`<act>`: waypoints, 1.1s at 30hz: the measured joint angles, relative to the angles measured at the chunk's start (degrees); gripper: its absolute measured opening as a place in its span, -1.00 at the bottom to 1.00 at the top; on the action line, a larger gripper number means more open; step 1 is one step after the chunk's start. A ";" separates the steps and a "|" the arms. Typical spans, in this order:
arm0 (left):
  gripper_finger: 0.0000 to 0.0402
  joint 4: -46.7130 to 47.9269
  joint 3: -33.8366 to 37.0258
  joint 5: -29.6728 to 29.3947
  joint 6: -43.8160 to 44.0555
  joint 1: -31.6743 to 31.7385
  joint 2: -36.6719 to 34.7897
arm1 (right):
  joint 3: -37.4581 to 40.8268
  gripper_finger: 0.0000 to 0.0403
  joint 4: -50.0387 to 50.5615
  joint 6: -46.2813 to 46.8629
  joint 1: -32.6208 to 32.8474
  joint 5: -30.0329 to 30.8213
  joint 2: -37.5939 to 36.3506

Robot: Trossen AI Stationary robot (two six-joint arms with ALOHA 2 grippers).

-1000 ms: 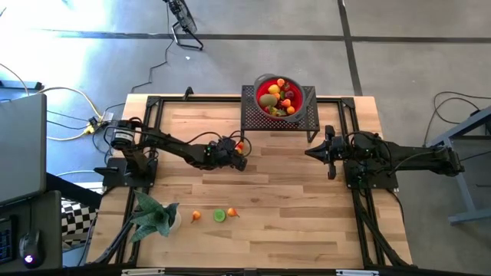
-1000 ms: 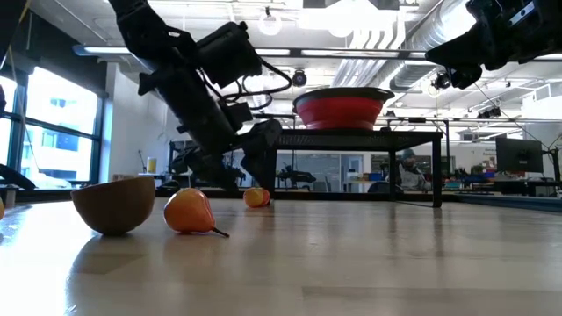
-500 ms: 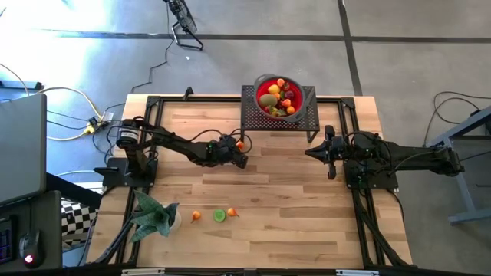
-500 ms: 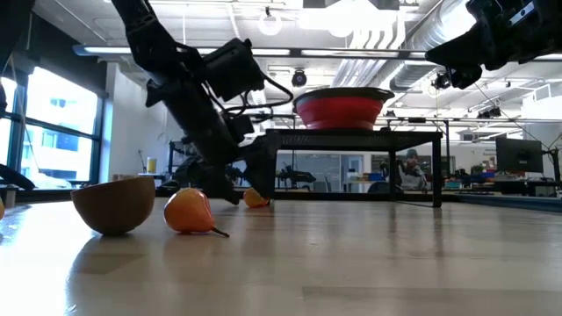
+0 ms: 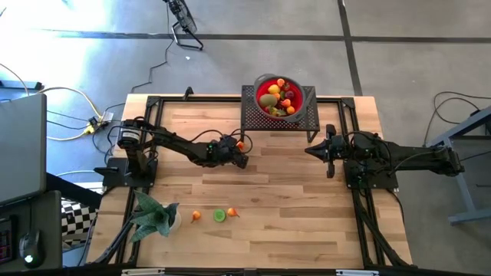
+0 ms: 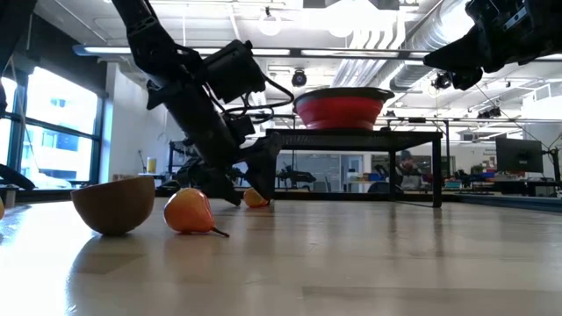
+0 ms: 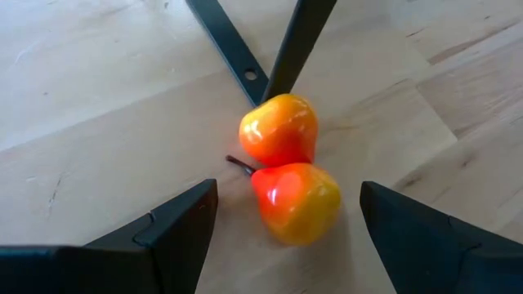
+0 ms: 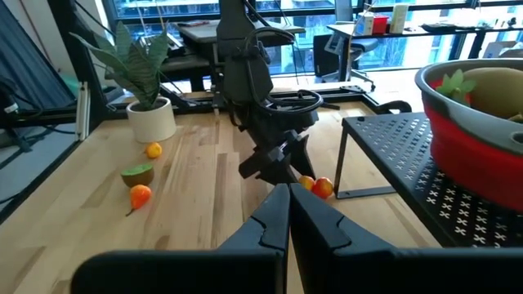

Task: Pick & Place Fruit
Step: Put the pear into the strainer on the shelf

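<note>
Two orange-red toy fruits [image 7: 290, 167] lie touching on the desk [image 5: 291, 199] by the foot of the black stand [image 5: 280, 115], between the released fingers of the left pincer [image 7: 286, 237]. The reach looks done; next it should clench on the nearer one. The right pincer [image 5: 313, 152] waits clenched, empty, well apart

Two fruits [image 7: 290, 171] touching beside the rack's leg [image 7: 298, 45], bowl [image 5: 278, 95] on rack — three more fruits [image 5: 215, 215] near the plant [image 5: 153, 215].
</note>
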State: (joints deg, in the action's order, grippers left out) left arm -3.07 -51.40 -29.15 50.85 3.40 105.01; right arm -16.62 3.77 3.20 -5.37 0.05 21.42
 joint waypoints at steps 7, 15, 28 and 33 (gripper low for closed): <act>0.48 0.00 0.00 -0.02 0.02 0.00 0.00 | 0.00 -0.98 -0.02 0.00 0.00 -0.02 0.01; 0.48 0.00 0.00 -0.03 0.45 0.00 0.00 | 0.00 -0.98 -0.02 0.01 0.01 -0.02 -0.01; 0.23 0.42 0.00 -0.04 0.47 0.02 0.04 | 0.00 -0.98 -0.04 0.00 0.00 -0.17 -0.01; 0.06 0.58 0.04 -0.16 0.48 0.04 0.04 | 0.00 -0.98 -0.02 0.02 0.00 -0.17 0.01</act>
State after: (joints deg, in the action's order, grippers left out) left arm -2.50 -51.36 -29.30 51.33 3.44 105.06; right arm -16.62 3.74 3.22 -5.37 -0.12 21.43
